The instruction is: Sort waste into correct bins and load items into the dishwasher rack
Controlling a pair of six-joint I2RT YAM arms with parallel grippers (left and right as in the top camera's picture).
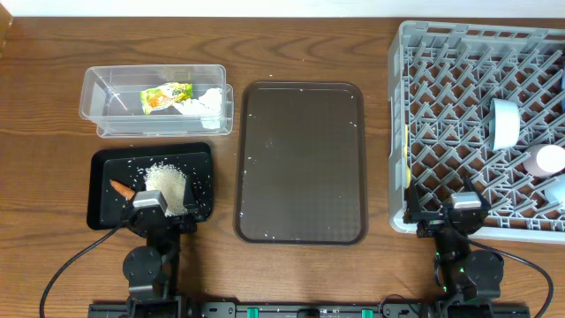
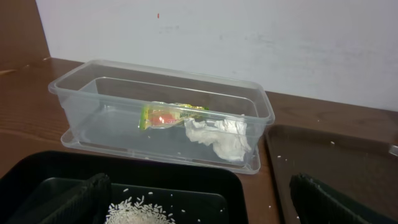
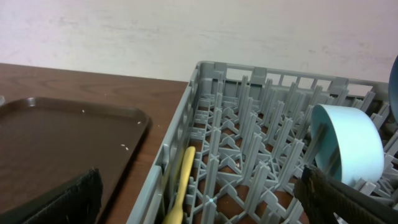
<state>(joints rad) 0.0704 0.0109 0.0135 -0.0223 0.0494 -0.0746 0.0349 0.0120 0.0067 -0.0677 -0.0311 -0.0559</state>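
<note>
The clear tub (image 1: 154, 100) holds a yellow-green wrapper (image 1: 166, 95) and crumpled white tissue (image 1: 209, 103); the left wrist view shows the wrapper (image 2: 165, 116) and tissue (image 2: 221, 137) inside it. The black tray (image 1: 106, 172) carries a rice pile (image 1: 168, 184) and an orange carrot stick (image 1: 121, 188). My left gripper (image 1: 161, 210) hangs open over that tray's near edge, with rice (image 2: 140, 213) between its fingers (image 2: 81, 199). My right gripper (image 1: 450, 216) stands open at the grey rack's (image 1: 481, 53) near left corner. In the rack lie a pale yellow spoon (image 3: 182, 183) and a light blue cup (image 3: 345, 146).
A large dark brown serving tray (image 1: 300, 163), dotted with a few rice grains, lies between the bins and the rack. More pale cups (image 1: 546, 161) sit at the rack's right edge. Stray grains dot the wood beside the black tray. Cables run along the outer sides of both arms.
</note>
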